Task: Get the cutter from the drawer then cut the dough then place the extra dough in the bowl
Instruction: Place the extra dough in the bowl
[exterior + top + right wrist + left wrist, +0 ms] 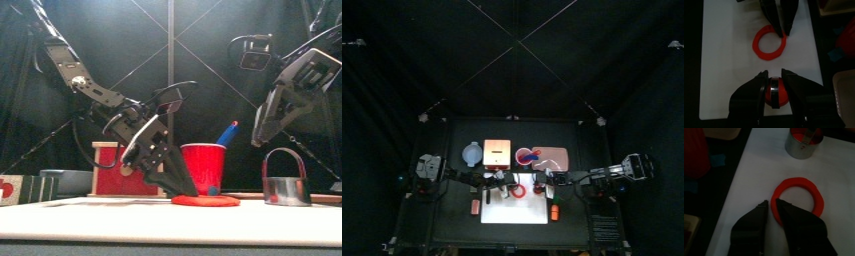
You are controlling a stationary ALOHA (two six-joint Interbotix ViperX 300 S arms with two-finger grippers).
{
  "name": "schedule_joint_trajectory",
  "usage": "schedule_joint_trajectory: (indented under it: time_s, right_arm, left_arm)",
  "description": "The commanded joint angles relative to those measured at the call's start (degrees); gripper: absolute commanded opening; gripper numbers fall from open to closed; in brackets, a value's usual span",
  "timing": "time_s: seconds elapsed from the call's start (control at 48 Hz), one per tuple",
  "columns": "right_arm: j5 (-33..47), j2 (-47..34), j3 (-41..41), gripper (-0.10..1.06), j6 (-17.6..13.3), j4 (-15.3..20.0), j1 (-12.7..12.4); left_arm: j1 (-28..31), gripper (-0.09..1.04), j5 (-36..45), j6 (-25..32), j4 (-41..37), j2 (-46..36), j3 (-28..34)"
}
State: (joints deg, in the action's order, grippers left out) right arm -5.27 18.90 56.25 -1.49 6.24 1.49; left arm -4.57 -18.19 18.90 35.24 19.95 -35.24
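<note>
While left fingers (751, 225) clamp the dough ring (799, 181), whether right fingers (749, 97) hold the cutter (285, 190) is unclear.

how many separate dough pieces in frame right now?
2. One red dough ring lies on the white board, its edge pinched by the left gripper. One red piece sits inside the cutter, below the right gripper. Others could be hidden from view.

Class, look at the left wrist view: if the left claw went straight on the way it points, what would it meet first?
The red dough ring: the left claw has its tips at the near rim, seemingly pinching it. Right beneath lies the white cutting board; depth is unclear.
</note>
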Motion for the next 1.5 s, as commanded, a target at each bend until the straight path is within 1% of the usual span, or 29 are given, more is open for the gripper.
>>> schedule_joint_trajectory:
  time_s: [0.021,0.104,0.229,0.354,0.458,0.542,0.708,0.896,1.0,1.083,1.188,1.271,1.354,1.5]
  right_arm:
    - [0.2,0.5,-0.5,0.69,0.1,0.1,-0.1]
    - [0.2,0.5,-0.5,0.69,0.1,0.1,-0.3]
    - [0.2,0.5,-0.5,0.69,0.1,0.1,-0.4]
    - [0.2,0.5,-0.5,0.69,0.1,0.1,-0.4]
    - [0.2,0.5,-0.5,0.69,0.1,0.1,-0.4]
    - [0.2,0.5,-0.6,0.69,0.2,0.1,-0.4]
    - [0.3,0.5,-0.5,0.69,0.2,0.1,-0.6]
    - [0.5,0.5,-0.4,0.69,0.2,0.1,-1.1]
    - [0.5,0.5,-0.4,0.69,0.2,-0.1,-1.6]
    - [0.5,0.5,-0.4,0.69,0.3,-0.2,-2.0]
    - [0.6,0.5,-0.7,0.69,0.3,-0.3,-2.0]
    - [0.6,0.5,-0.9,0.69,0.3,-0.3,-2.1]
    - [0.6,0.5,-1.0,0.69,0.3,-0.4,-2.0]
    - [0.7,0.5,-1.5,0.69,0.3,-0.3,-2.0]
  left_arm:
    - [-1.4,0.52,1.8,0.1,-2.7,-0.7,-0.1]
    - [-3.4,0.48,1.8,-0.1,-5.5,-1.3,0.1]
    - [-4.3,0.46,1.1,-0.4,-7.1,-3.1,0.4]
    - [-4.1,0.46,0.4,-0.3,-7.3,-8.1,0.1]
    - [-3.0,0.46,0.7,-0.1,-7.3,-14.2,-1.8]
    - [0.0,0.47,0.8,-0.1,-7.7,-18.5,-4.4]
    - [7.0,0.47,1.9,-0.2,-9.8,-29.9,-9.8]
    - [14.5,0.47,3.3,-0.1,-11.3,-45.2,-16.3]
    - [18.7,0.47,4.9,-0.2,-12.0,-55.0,-20.3]
    - [23.0,0.47,7.1,-0.2,-12.0,-62.6,-23.6]
    - [28.2,0.47,10.3,-0.4,-11.8,-69.2,-27.2]
    - [32.2,0.47,12.0,-0.5,-11.2,-71.9,-30.1]
    - [35.3,0.47,13.1,-0.4,-9.8,-71.5,-32.9]
    - [36.5,0.50,12.6,-0.4,-9.3,-67.0,-35.3]
